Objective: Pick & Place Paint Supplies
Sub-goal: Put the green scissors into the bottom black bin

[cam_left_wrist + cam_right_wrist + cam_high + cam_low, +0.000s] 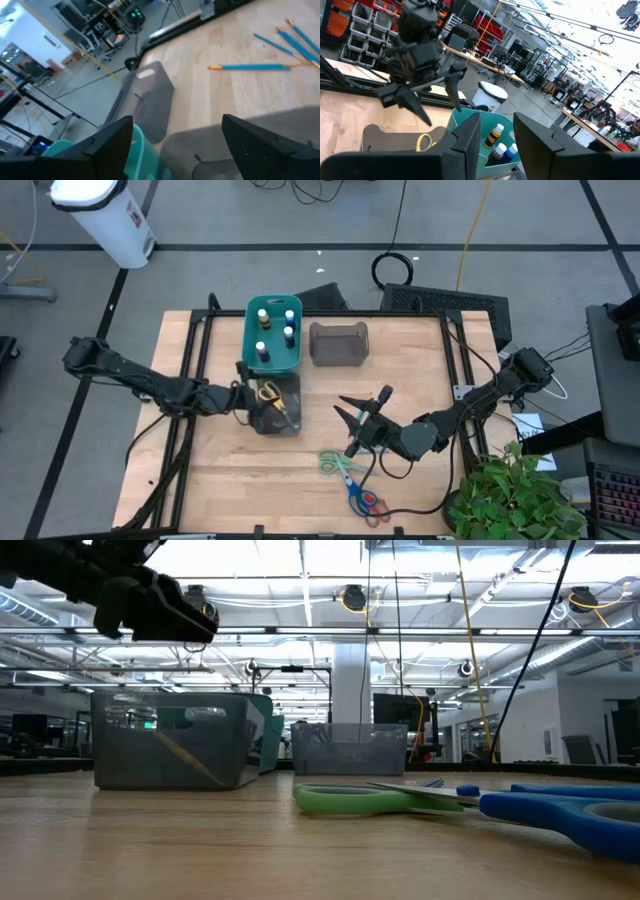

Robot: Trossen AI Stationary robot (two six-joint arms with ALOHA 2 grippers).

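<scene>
Directly beneath the left claw (245, 396), a pair of yellow-handled scissors (271, 393) lies inside the dark grey bin (275, 420), and the fingers hover spread wide above it with nothing between them. Just beyond that claw stands the teal bin (272, 362), holding several white-capped paint bottles (262, 351); farther out sits a second grey bin (339, 344), which looks empty from above. The right claw (352, 416) hangs over thin blue brushes toward the middle of the table, fingers partly apart with nothing visibly between them. Between it and the near table edge lie green-handled scissors (334, 463) and blue-handled scissors (357, 491), overlapping, with a red-handled pair (375, 505) touching them. Thin blue brushes (255, 66) rest on the wood ahead of the left claw. Several risks seem likely: the tangled scissors could drag each other if only one handle is pinched, the brushes may be too flat to catch cleanly and may roll, and a low sweep by the left arm could nudge the light bins out of place.
</scene>
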